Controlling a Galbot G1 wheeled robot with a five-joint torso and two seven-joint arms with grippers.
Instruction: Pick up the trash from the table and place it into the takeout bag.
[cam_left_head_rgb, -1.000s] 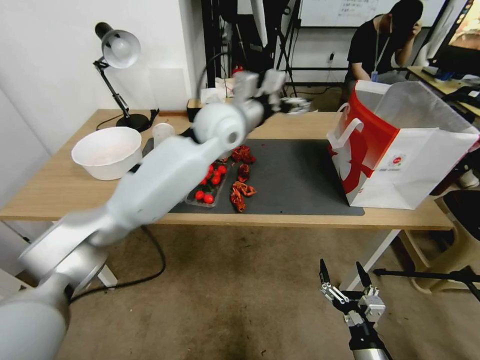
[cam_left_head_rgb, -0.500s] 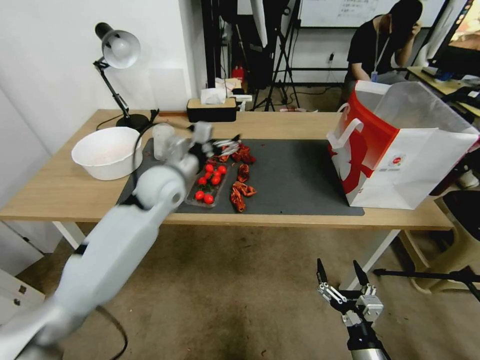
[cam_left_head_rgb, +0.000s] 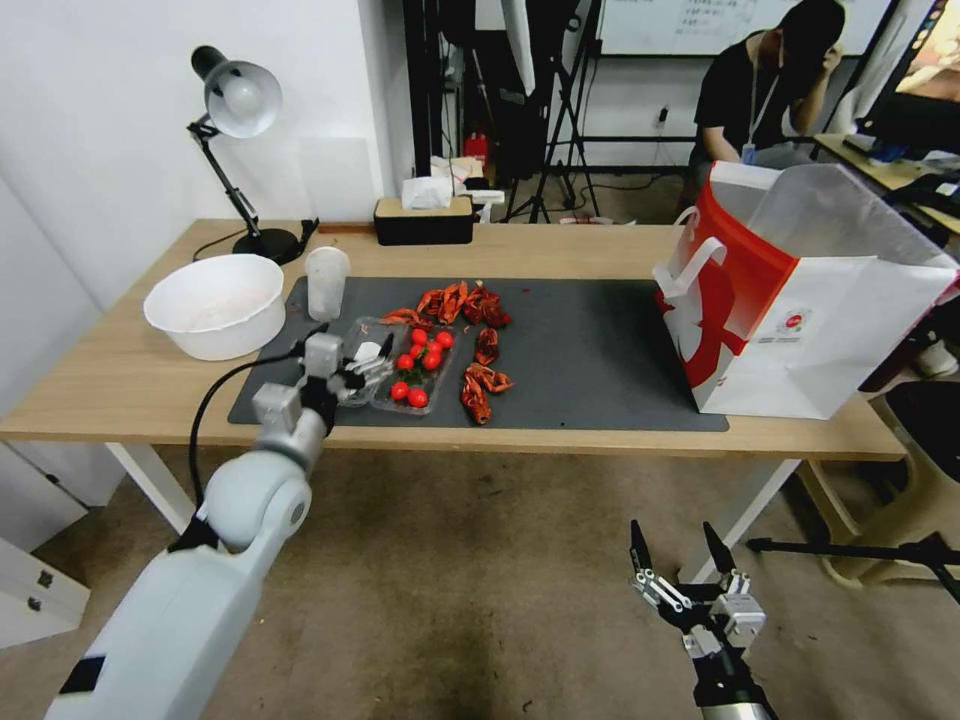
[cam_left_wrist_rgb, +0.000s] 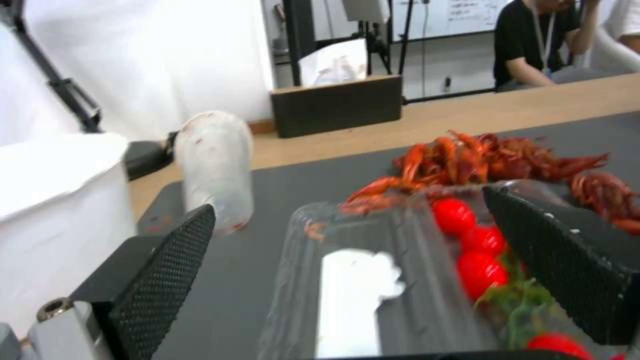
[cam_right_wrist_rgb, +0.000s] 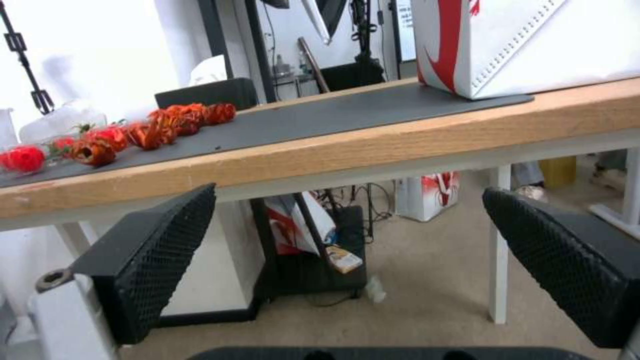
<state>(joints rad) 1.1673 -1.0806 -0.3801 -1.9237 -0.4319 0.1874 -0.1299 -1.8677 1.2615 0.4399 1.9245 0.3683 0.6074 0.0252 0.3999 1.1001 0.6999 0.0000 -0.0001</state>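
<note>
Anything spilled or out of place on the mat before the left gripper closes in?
Yes. Red crayfish shells lie loose on the dark mat, scattered beside the clear tray of cherry tomatoes rather than in any container. The plastic cup stands upright. The left gripper sits open at the tray's near end.

bright even indoor light, warped edges, blurry wrist views

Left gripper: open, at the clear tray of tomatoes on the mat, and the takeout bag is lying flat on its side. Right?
Not quite. The takeout bag stands upright with its mouth open, at the right end of the table, as the head view shows. The rest holds: the left gripper is open at the clear tray of tomatoes on the mat.
</note>
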